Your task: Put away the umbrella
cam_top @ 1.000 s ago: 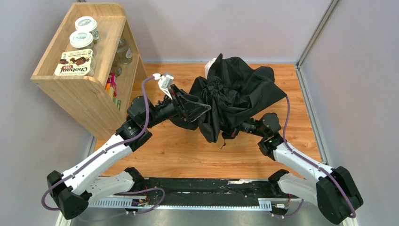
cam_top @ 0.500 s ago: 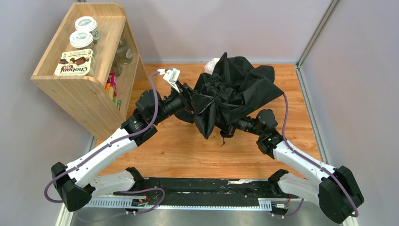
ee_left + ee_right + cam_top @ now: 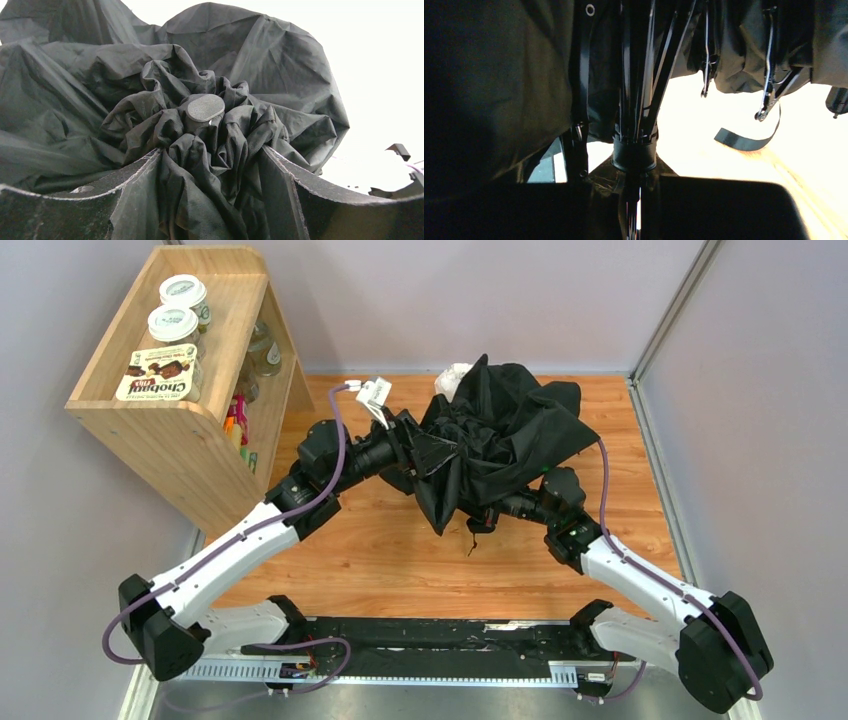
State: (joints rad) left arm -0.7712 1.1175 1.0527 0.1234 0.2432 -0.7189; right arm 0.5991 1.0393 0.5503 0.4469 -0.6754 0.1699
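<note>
- Wooden table [image 3: 380, 560], far half: the umbrella [image 3: 500, 440] is held between both arms, half-collapsed.
- Right gripper [image 3: 634, 185] is clamped on the shaft [image 3: 636, 100]. Left gripper [image 3: 210, 165] gapes wide around the bunched canopy by the cap [image 3: 205, 107], gripping nothing.
- Risk: loose fabric could snag a finger, and an off-axis push might bend the shaft or twist it loose.

Right wrist, close in. Umbrella [image 3: 499, 75] canopy fills the left and top, black, in deep shadow. Ribs [image 3: 644, 65] bundle straight down into a black collar [image 3: 634, 152]. Below it the thin shaft [image 3: 630, 212] runs between the right gripper [image 3: 635, 186], jaws pinched on it. Two rib tips [image 3: 766, 102] hang free (metal ends catching light). Strap [image 3: 749, 141] loops beneath them. Table [image 3: 814, 170] washed out bright, wood grain barely legible.
</note>
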